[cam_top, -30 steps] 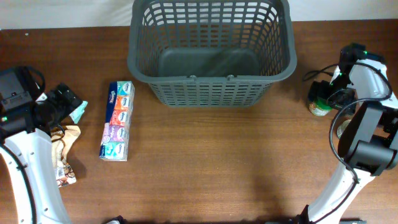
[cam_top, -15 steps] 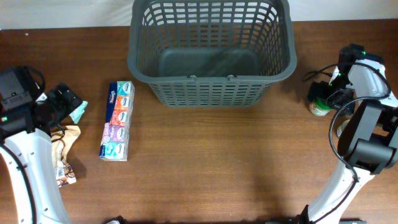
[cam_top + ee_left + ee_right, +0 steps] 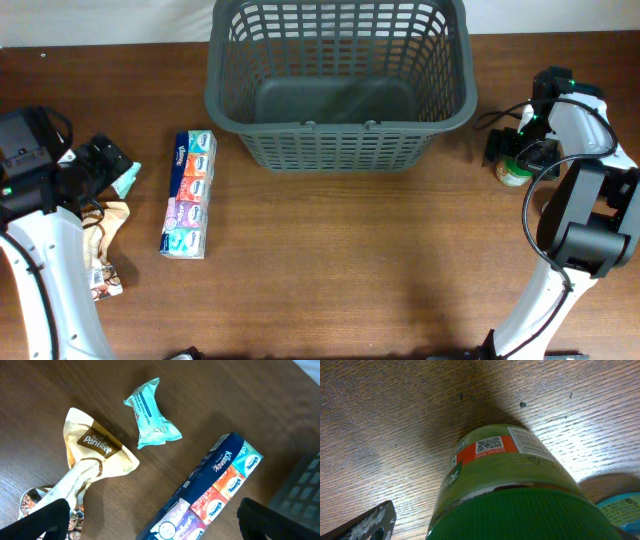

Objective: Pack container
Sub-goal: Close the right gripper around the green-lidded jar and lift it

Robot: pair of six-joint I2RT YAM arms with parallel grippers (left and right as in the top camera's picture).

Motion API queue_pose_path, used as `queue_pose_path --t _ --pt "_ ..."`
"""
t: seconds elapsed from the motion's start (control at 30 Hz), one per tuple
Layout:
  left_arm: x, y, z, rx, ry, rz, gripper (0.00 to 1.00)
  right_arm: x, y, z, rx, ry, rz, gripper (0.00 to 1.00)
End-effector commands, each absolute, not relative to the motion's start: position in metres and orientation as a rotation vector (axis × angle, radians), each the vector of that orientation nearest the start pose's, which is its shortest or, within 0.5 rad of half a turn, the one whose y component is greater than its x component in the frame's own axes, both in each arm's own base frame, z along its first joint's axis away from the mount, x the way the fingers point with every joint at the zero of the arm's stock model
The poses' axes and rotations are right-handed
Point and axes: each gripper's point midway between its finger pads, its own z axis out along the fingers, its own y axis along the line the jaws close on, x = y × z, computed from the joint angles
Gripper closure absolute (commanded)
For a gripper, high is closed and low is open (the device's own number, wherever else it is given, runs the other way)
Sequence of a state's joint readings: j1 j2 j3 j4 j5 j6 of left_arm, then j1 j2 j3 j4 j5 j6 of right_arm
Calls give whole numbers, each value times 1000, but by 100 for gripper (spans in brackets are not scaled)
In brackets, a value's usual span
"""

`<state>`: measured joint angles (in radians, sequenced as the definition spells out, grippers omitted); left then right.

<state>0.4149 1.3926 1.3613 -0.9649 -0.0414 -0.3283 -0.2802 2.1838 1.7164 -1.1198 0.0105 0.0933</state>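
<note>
Shifting toward 9 o'clock since a second ago, the right gripper (image 3: 500,150) now sits nearer the container's corner, while the jar (image 3: 514,173) beside it at the table's (image 3: 350,280) 3 o'clock side has kept its spot; nothing else has moved. The right arm reaches up from the near edge and bends back over at the wrist, its gripper pointed down at the jar. Its wrist camera shows the green lid and orange label filling the view. One finger (image 3: 370,522) shows at 8 o'clock, clear of the jar's side; the other is hidden behind the lid, so the jaws read as spread and not gripping. The left arm rises along the 9 o'clock edge, and the left gripper (image 3: 105,160) hangs over the small goods with its fingers wide apart, holding nothing. The container (image 3: 300,127), one grey slotted basket, stands at 12 o'clock with nothing inside. Counted: one strip of tissue packs (image 3: 189,193) lying at 9 o'clock just beside the basket's corner, one teal wrapped packet (image 3: 151,412), one cream snack bag (image 3: 95,455) below it, one jar, and one blue-green round item (image 3: 620,505) just beside the jar, mostly hidden.
</note>
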Motion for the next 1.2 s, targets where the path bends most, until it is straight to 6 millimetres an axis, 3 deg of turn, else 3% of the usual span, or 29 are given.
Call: queue_pose_path --t 0.0,0.03,0.07,0.17,0.3,0.53,0.77,0.93,1.17 --pt "321 152 224 -941 2377 101 0 402 -117 24 569 3105 -23 8" --pt "321 152 224 -941 2377 101 0 402 -117 24 569 3105 -30 11" --pt "321 152 224 -941 2377 101 1 401 -120 24 570 3107 -59 23" --pt "321 152 224 -941 2377 101 0 400 -121 24 571 3108 -65 41" --pt "321 152 224 -941 2377 101 0 400 -121 24 577 3106 -65 54" --pt "321 152 224 -941 2377 101 0 400 -124 24 624 3096 -96 96" --pt "321 152 224 -941 2377 101 0 406 -127 37 623 3079 -102 96" --pt "321 152 224 -941 2377 101 0 425 -141 88 667 2988 -109 96" --pt "321 152 224 -941 2377 101 0 445 -165 215 704 2733 -119 96"
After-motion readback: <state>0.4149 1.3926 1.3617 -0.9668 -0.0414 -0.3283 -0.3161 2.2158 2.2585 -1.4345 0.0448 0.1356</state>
